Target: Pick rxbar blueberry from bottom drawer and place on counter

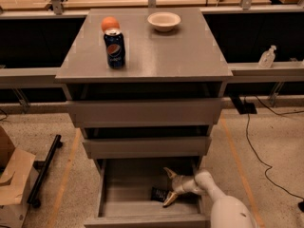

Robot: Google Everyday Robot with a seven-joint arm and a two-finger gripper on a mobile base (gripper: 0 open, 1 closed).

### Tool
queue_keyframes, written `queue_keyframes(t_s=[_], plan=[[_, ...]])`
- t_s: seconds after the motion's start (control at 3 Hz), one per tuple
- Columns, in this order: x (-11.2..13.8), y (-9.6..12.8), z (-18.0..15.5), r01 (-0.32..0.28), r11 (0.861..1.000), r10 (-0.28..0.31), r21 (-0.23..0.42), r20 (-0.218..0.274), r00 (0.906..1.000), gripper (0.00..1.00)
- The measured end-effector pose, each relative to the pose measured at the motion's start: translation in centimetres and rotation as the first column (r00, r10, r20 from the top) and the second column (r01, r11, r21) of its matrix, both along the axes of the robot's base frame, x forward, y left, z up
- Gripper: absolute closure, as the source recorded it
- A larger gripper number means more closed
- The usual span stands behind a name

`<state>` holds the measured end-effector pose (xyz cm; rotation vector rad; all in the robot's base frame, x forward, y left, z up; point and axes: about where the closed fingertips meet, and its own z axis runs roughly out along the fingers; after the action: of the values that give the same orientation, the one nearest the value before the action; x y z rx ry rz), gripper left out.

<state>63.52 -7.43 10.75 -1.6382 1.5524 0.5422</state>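
Pretty sure this is the reach-and-grab step, nothing is lifted yet. The white two-finger claw (pixel 166 187) is down inside the shallow grey bottom drawer (pixel 101 194), which is pulled out. Its tan fingers (pixel 169 173) are spread wide and not pinching anything. The small flat dark navy rxbar blueberry wrapper (pixel 158 194) lies on the drawer floor right at the claw's mouth, just left of it and close to the lower finger. It could be touching that finger or a hair off, I can't tell which.

Next move, imo: ease the claw a bit further left so both fingers straddle the bar, then squeeze. After that it has to back out carefully, because the two wider grey drawers (pixel 145 112) sit directly above the claw and overhang the drawer. The flat square grey worktop (pixel 185 51) is way above the claw. Up and left of the claw there's a blue Pepsi can (pixel 115 48) with an orange ball-ish thing (pixel 109 23) behind it, and a cream bowl (pixel 164 21) sits roughly straight up. The near right part of the worktop looks like the easiest drop spot.

Hard to see:
- The bar sits in shadow and I can't read any print on it.
- One end of it may be tucked behind the lower finger.
- The white arm (pixel 228 213) runs off the bottom edge and hides the drawer's right wall.
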Motion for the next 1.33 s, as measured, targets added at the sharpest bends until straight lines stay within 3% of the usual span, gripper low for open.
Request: queue_keyframes(t_s=[0.33,0.67,1.33], plan=[[-0.2,-0.5,-0.8,0.026,1.000,-0.026,0.002,-0.008,0.9996,0.17],[-0.2,-0.5,0.3,0.026,1.000,-0.026,0.002,-0.008,0.9996,0.49],[-0.2,-0.5,0.8,0.026,1.000,-0.026,0.002,-0.008,0.9996,0.95]])
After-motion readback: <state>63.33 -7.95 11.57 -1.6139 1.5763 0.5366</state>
